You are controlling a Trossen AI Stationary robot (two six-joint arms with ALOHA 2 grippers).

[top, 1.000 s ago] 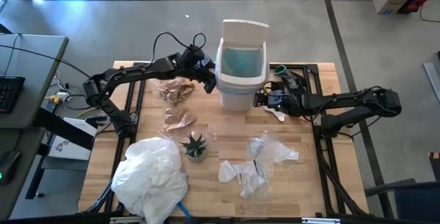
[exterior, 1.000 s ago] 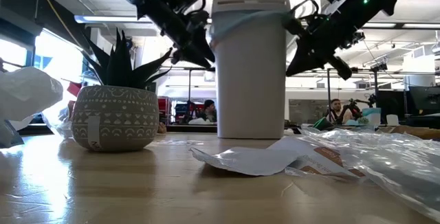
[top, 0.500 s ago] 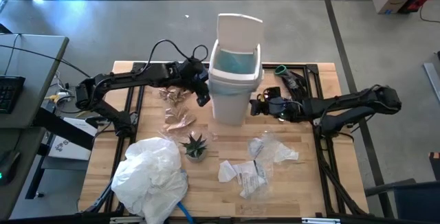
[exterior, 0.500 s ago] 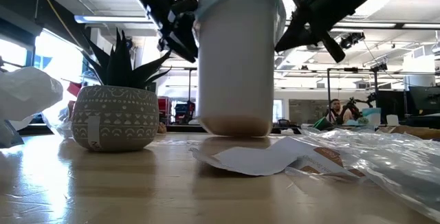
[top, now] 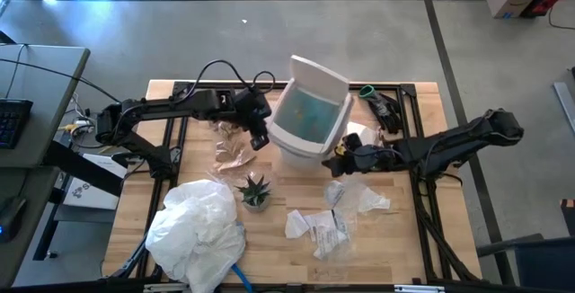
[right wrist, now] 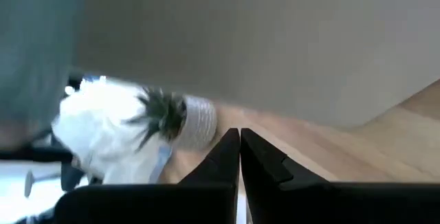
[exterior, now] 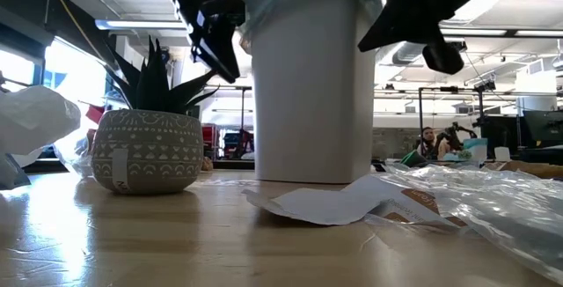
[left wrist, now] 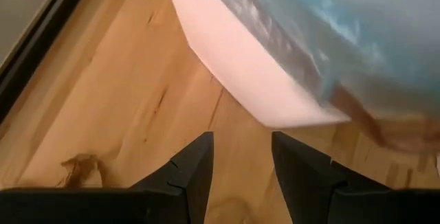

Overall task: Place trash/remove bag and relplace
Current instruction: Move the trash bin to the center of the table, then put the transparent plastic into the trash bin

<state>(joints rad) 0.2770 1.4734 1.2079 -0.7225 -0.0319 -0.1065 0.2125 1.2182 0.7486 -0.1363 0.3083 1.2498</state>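
Light-blue plastic, the bag (top: pixel 309 113), lines the white bin (top: pixel 301 145) and folds over its rim, so we judge the liner is seated and the bin is being positioned to take the trash. We have both arms at the bin in the middle of the bench (top: pixel 180 194). Our left gripper (top: pixel 259 137) sits against the bin's left side with its fingers (left wrist: pixel 192 169) part open and nothing between them; in the left wrist view the bin's lower edge lies just ahead of them. Our right gripper (top: pixel 344 154) presses high at the bin's right side, its fingers (right wrist: pixel 227 152) closed together and empty, serving as a push or a brace, not a grip. The bin stands upright, lid flap up at the far side. Trash waits on the bench: brown paper (top: pixel 234 157) on the left and paper scraps with clear wrappers (top: pixel 334 218) near right. A potted plant (top: pixel 254 190) stands near the bin, and a white bag (top: pixel 196 228) lies at the near left.
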